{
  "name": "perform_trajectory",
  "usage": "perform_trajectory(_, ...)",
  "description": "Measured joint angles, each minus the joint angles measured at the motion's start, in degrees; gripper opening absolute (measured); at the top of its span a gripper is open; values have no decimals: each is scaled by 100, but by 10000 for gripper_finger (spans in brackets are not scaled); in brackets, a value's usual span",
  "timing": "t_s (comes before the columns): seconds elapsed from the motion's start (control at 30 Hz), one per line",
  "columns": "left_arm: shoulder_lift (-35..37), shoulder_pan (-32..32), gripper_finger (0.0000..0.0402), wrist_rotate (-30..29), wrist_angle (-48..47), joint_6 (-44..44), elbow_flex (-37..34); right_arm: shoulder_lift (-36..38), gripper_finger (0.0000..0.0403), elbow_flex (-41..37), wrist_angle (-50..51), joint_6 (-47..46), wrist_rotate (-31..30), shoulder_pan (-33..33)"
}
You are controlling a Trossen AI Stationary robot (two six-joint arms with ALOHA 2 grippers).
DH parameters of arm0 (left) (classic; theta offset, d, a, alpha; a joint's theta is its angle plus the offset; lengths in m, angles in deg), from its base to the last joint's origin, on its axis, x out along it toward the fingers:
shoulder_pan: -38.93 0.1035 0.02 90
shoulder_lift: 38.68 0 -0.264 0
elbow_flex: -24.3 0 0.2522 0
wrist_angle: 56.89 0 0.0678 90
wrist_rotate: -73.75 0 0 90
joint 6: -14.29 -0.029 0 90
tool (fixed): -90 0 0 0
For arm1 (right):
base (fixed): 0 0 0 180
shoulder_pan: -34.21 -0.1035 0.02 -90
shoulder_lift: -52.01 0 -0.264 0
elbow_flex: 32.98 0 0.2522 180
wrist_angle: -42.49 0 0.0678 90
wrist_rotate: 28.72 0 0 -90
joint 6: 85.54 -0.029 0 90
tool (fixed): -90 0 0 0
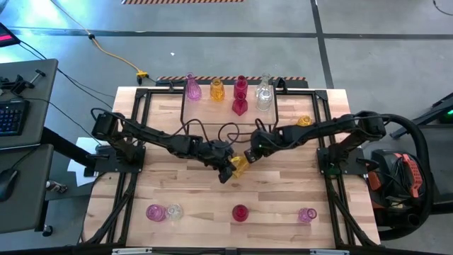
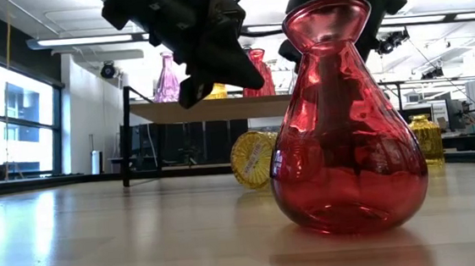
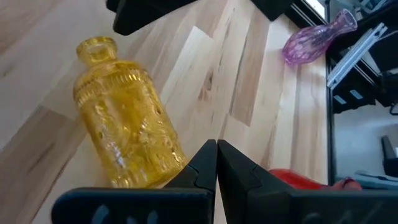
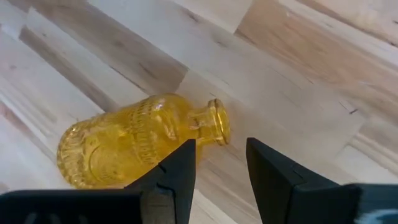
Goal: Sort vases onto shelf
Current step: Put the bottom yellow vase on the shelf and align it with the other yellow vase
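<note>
Red bulbous glass vase (image 2: 344, 116) fills the low view, upright near the table's front edge — not your job yet. Your job is the yellow embossed glass bottle-vase (image 1: 239, 166), lying on its side mid-table, well apart from the light wood shelf on black wire legs (image 1: 205, 110).

L gripper (image 3: 216, 163): clenched, empty, tips just beside the bottle's base end. R gripper (image 4: 221, 160): jaws part open, gripping nothing, hovering above the neck, rim showing between the fingers.

Shelf holds a pink, a yellow, two red and a clear vase, all upright along the back. More pink, clear and red ones wait along the front edge; another yellow vase (image 1: 304, 122) stands by the R arm.

Advice, as I read it:
- Take the neck w/ the R gripper; body looks too wide for that opening.
- Come down square to the neck axis. Glass is round & slick, so an off-centre pinch will prob. roll it.
- Keep the L gripper as a stop at the base.
- Tip it upright, then lift.
</note>
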Motion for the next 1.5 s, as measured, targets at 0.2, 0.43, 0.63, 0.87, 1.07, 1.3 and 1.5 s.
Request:
perform_trajectory(0.2, 0, -9, 3, 48, 0, 44, 0, -63, 123, 0, -122, 120, 181, 163)
perform_trajectory(0.43, 2, -51, 3, 138, -250, -4, 0, 155, 123, -7, 312, 149, 484, 145)
perform_trajectory(0.63, 2, -129, 3, 142, -345, -63, 0, 1195, 123, 0, 1104, 348, 634, -49)
perform_trajectory(0.87, 2, -107, 3, 160, -441, -61, 0, 2919, 123, -539, 1165, 510, -143, -51)
perform_trajectory(1.07, 2, -76, 3, 346, -509, -39, 0, 4649, 123, -2819, -1564, -775, -324, -54)
perform_trajectory(1.3, 2, 86, 3, 437, -449, -13, 0, 4696, 123, -3743, -2996, -1021, -265, -53)
perform_trajectory(1.5, 2, 118, 3, 437, -432, -9, 0, 3932, 123, -3796, -3596, -857, -124, -53)
